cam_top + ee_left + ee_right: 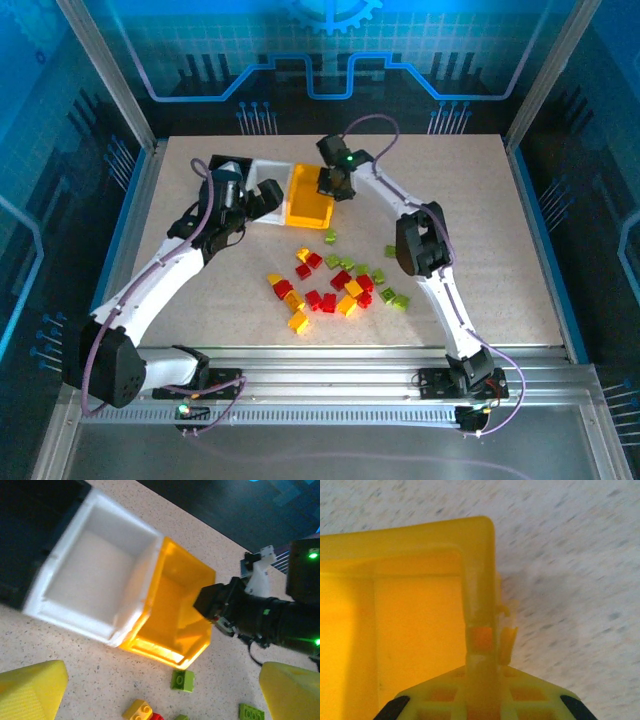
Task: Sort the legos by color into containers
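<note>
Red, yellow and lime green legos (330,285) lie scattered mid-table. The yellow container (308,205) stands beside the white container (268,172), with the black container (232,163) at the far left of the row. My right gripper (335,183) is at the yellow container's right wall (479,575); the gripper (482,645) is shut on that wall, one finger inside and one outside. My left gripper (255,200) hovers open near the white container (75,625), nothing between its fingertips (30,690). Below the yellow container (170,652) lie a green lego (182,680) and a yellow lego (138,711).
The right arm's black wrist (260,620) reaches over the table beside the yellow container. Blue panels wall in the table on three sides. A metal rail (330,385) runs along the near edge.
</note>
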